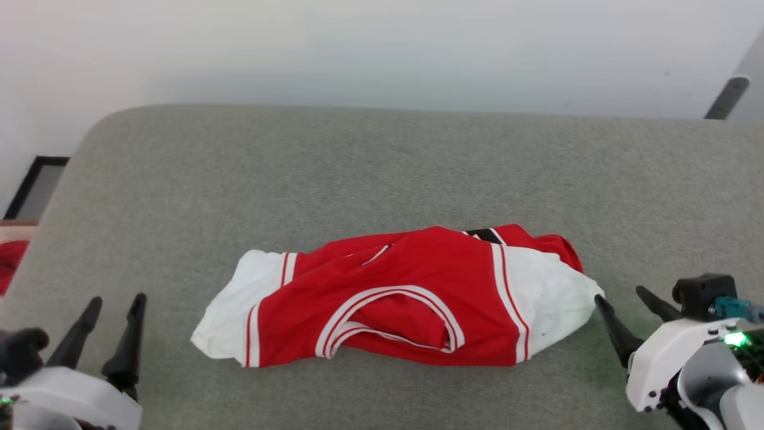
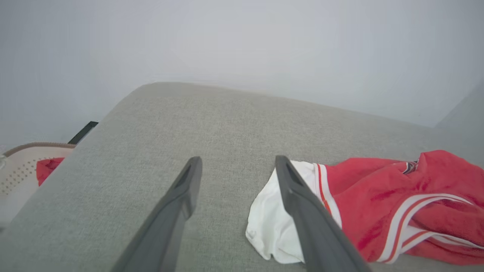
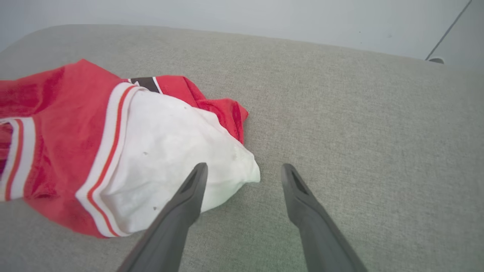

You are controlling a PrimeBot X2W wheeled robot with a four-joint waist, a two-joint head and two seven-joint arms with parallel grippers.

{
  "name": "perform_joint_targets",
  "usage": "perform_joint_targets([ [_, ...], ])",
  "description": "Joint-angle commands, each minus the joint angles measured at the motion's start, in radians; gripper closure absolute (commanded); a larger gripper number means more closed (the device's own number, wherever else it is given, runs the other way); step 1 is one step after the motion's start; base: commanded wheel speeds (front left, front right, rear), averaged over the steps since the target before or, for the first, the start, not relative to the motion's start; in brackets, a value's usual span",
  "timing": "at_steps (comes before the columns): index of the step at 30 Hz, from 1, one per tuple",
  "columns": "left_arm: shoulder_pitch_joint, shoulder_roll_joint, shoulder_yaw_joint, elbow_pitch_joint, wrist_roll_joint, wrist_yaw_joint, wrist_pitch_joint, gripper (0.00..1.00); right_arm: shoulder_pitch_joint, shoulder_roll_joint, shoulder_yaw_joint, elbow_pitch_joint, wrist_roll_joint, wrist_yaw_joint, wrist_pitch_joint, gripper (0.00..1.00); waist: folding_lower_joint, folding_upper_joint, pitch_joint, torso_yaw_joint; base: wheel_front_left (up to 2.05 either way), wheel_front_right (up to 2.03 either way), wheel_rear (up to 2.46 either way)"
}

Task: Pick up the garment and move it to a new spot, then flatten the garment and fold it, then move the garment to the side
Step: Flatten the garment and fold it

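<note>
Our left gripper (image 1: 117,298) and right gripper (image 1: 618,295) stand wide and empty, the bunched garment (image 1: 394,298) between them on the grey table top, a white sleeve near each: placed, we judge, so each can take a sleeve for flattening

Grey fabric-covered table top (image 1: 382,167) spreading wide across the middle, its rounded corner curving at 10 o'clock, pale blank wall (image 1: 382,48) rising at 12, soft even light falling, dark frame (image 1: 37,188) showing at 9, grey bar (image 1: 727,97) slanting at 2.
</note>
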Motion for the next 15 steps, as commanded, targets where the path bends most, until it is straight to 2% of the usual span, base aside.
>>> perform_joint_targets([
  [1,0.013,-0.012,-0.002,0.006,0.019,0.004,-0.033,0.00,-0.018,-0.009,0.001,0.004,0.006,-0.001,0.012,0.00,0.0000,0.0000,-0.009,0.027,0.00,0.00,0.00],
  [6,0.023,-0.048,-0.003,0.043,0.061,0.008,-0.125,0.00,-0.049,-0.029,0.003,0.033,0.025,-0.001,0.066,0.00,0.0000,0.0000,-0.005,0.060,0.00,0.00,0.00],
  [10,0.019,-0.080,0.006,0.071,0.085,0.008,-0.158,0.00,-0.075,-0.044,0.006,0.059,0.038,-0.001,0.113,0.00,0.0000,0.0000,0.008,0.081,0.00,0.00,0.00],
  [15,0.009,-0.132,0.023,0.098,0.103,-0.012,-0.172,0.00,-0.110,-0.057,0.008,0.107,0.049,-0.001,0.159,0.00,0.0000,0.0000,0.030,0.105,0.00,0.00,0.00],
])
